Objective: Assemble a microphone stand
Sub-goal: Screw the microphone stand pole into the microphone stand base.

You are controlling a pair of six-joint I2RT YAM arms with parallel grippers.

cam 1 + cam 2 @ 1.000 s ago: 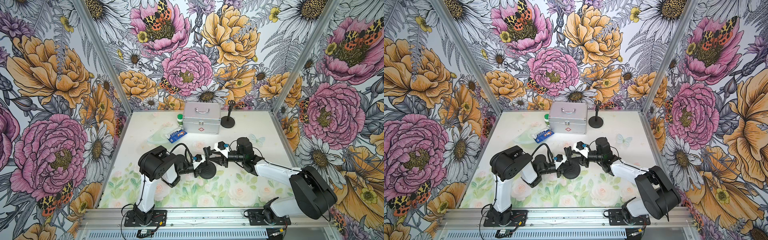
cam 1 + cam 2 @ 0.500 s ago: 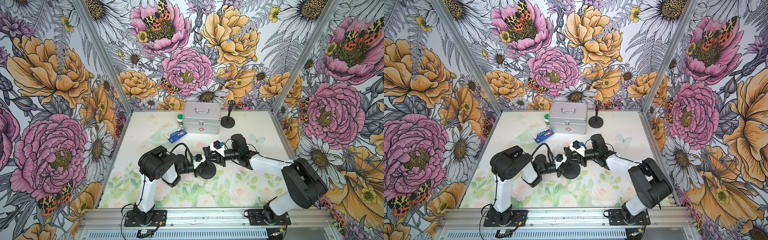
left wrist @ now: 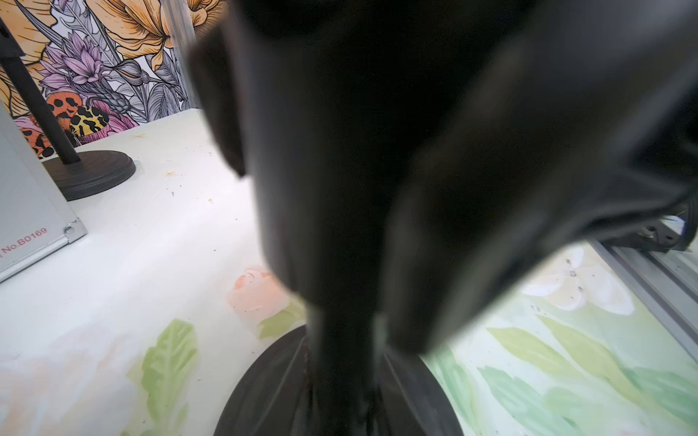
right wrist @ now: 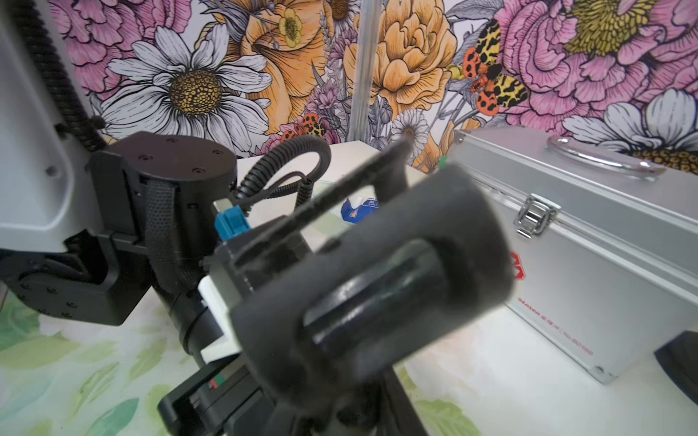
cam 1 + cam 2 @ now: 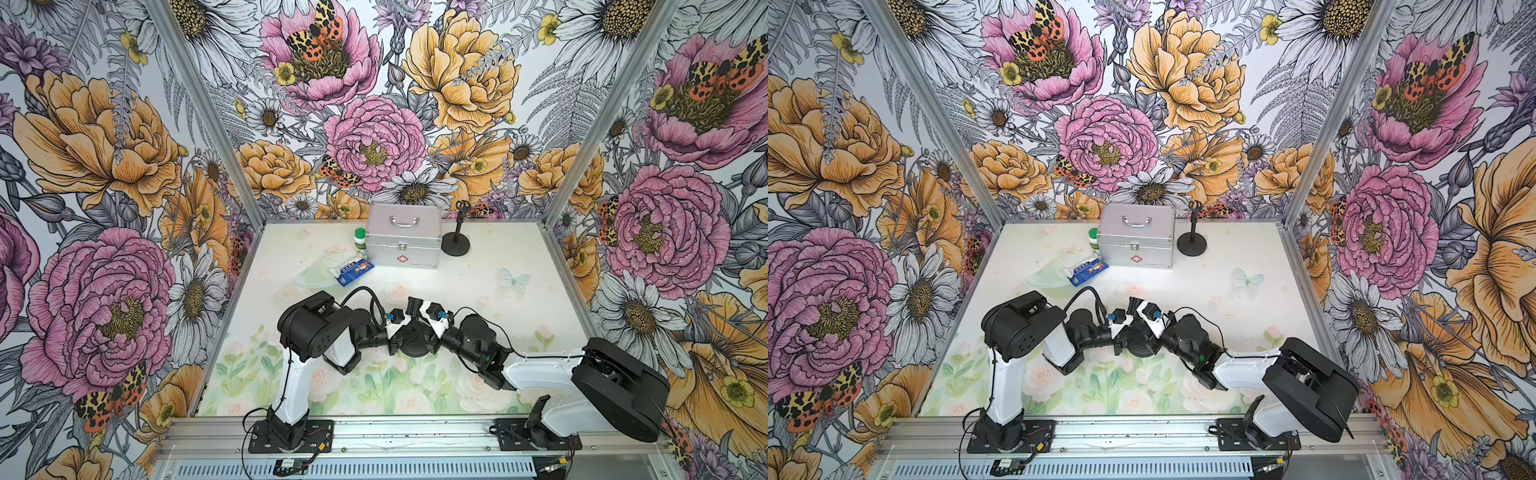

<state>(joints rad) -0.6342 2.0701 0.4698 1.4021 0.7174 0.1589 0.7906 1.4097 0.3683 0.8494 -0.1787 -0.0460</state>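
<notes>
Over the base (image 5: 415, 348), our left claw (image 5: 398, 336) clamps the pole (image 3: 340, 358); right claw's state we cannot tell; next, seat the clip (image 4: 377, 294) squarely.

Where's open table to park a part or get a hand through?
Free: right side of the table, between the back stand and the right arm; front strip by the rail between the arm bases. Crowded: centre around the round base, and back left by the case and packet.

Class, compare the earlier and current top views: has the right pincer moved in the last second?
Yes. In a top view the right pincer has shifted away from the silver case and toward the front rail.
</notes>
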